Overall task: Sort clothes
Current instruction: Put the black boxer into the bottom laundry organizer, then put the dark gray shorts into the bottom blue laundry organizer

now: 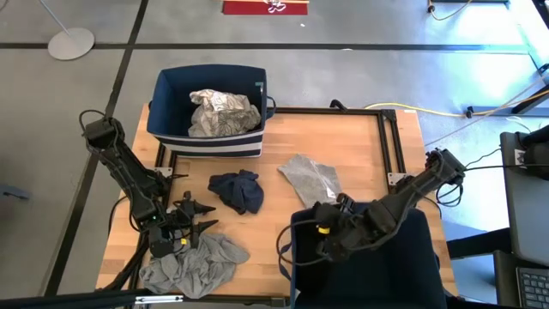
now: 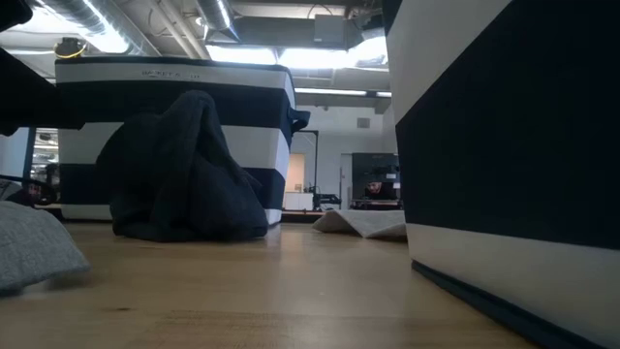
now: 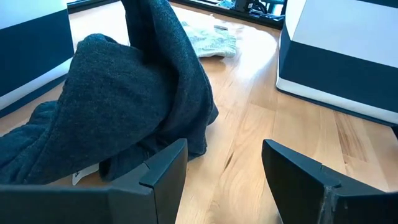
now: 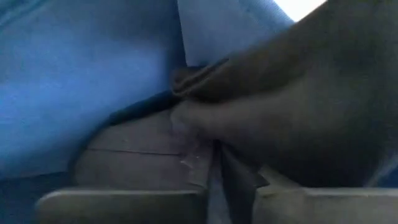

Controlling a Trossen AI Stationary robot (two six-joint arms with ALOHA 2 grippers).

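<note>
Reaching down into the near navy bin (image 1: pixel 429 257) at the right front of the table, the right gripper (image 1: pixel 322 245) sits high between the fabric walls, and its wrist view shows a dark garment (image 4: pixel 280 106) bunched right against the fingers, which stand close together. Whether they grip the cloth or have just let it go cannot be told, nor whether the dark piece is being put into this bin or taken out of it. The left gripper (image 3: pixel 224 180) hovers low over the wood at the left front with its jaws half open and empty, pointed at the dark navy garment (image 1: pixel 238 190) heaped mid-table, probably lined up as the next pick. A grey garment (image 1: pixel 197 264) lies crumpled at the near left edge just beside that gripper, and a light grey one (image 1: pixel 310 178) lies flat toward the right, between the navy heap and the near bin. The far bin (image 1: pixel 208 142) already holds a white garment with black pattern (image 1: pixel 221 113), which suggests light pieces go there. Three garments on the table (image 1: pixel 360 154) remain unsorted.
</note>
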